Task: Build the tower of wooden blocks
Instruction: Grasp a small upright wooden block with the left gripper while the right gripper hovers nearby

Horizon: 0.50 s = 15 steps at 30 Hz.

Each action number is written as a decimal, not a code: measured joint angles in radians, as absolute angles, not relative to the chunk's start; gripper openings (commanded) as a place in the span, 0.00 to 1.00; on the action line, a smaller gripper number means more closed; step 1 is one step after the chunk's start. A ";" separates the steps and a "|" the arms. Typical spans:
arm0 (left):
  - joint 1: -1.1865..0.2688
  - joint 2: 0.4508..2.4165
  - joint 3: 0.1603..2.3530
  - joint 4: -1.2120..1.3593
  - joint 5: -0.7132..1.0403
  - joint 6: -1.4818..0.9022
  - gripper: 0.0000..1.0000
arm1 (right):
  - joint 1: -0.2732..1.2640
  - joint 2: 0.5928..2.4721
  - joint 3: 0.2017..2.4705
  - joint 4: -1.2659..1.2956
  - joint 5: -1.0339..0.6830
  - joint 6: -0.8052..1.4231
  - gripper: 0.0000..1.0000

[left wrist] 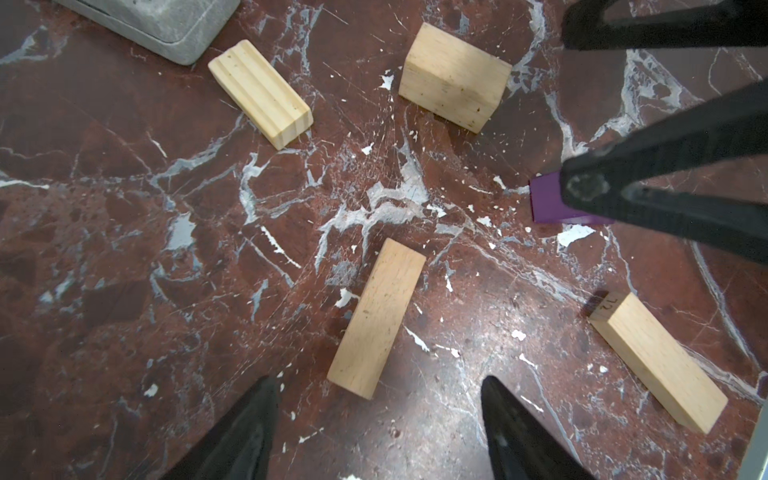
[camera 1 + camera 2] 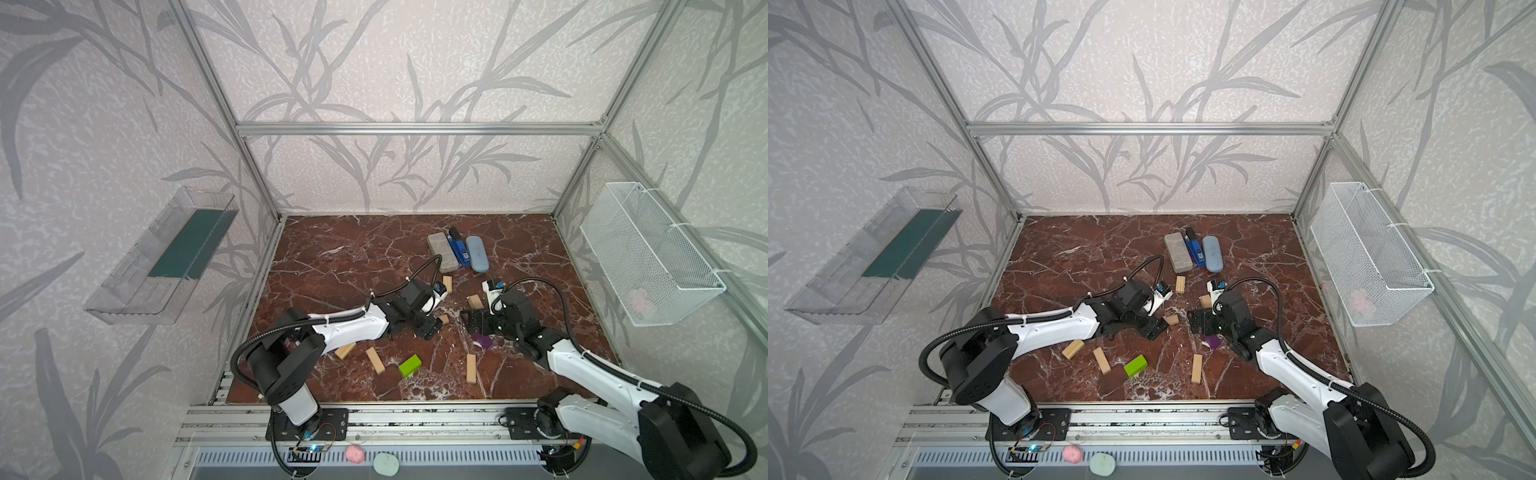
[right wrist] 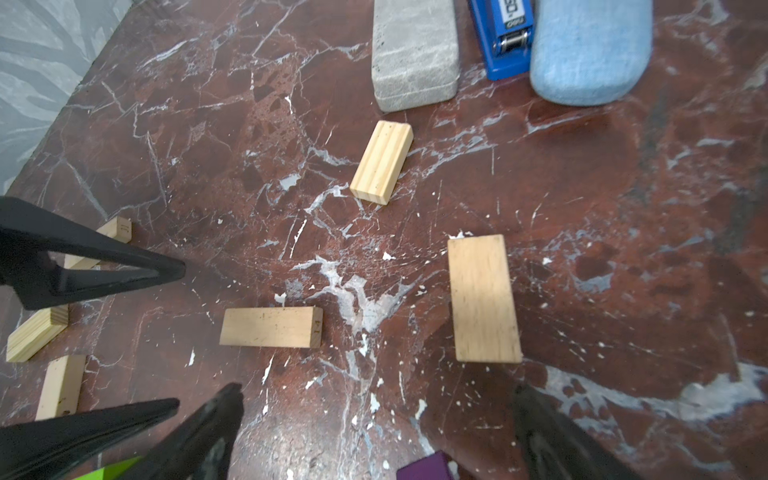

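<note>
No tower yet: the blocks [image 2: 374, 360] lie scattered on the worktop [image 2: 332, 257]. Left jaws, spread and empty, hover at one end of a plank [image 1: 376, 318]. Right jaws are spread above the purple block [image 2: 483, 341]. The likely next move is to lower and pinch the plank's long sides.

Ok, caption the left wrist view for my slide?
Open left gripper poised over a loose wood block, right gripper near the purple block.

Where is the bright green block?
In both top views the lime-green rectangular block lies near the front middle of the red marble table, with a pale wood plank just to its left.
</note>
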<state>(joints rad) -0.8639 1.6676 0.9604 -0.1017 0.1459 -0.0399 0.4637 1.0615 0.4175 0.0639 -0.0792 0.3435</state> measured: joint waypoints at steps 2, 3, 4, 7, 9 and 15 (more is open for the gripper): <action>-0.869 1.690 0.976 -0.104 0.140 -0.033 0.71 | 0.464 1.054 0.418 0.065 -0.067 0.344 0.99; -0.871 1.699 0.983 -0.105 0.138 -0.029 0.70 | 0.464 1.052 0.417 0.066 -0.062 0.344 0.99; -0.873 1.711 0.993 -0.107 0.134 -0.025 0.70 | 0.464 1.050 0.417 0.067 -0.059 0.344 0.99; -0.878 1.742 1.019 -0.118 0.123 -0.015 0.68 | 0.464 1.044 0.414 0.070 -0.049 0.344 0.99; -0.882 1.768 1.040 -0.128 0.113 -0.008 0.67 | 0.464 1.035 0.408 0.070 -0.040 0.344 0.99; -0.889 1.842 1.108 -0.173 0.088 0.008 0.61 | 0.464 1.011 0.400 0.071 -0.025 0.346 0.99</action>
<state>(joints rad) -0.8886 1.8416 1.1080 -0.1726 0.0875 0.0078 0.4637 1.0107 0.3996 0.0708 -0.0246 0.3458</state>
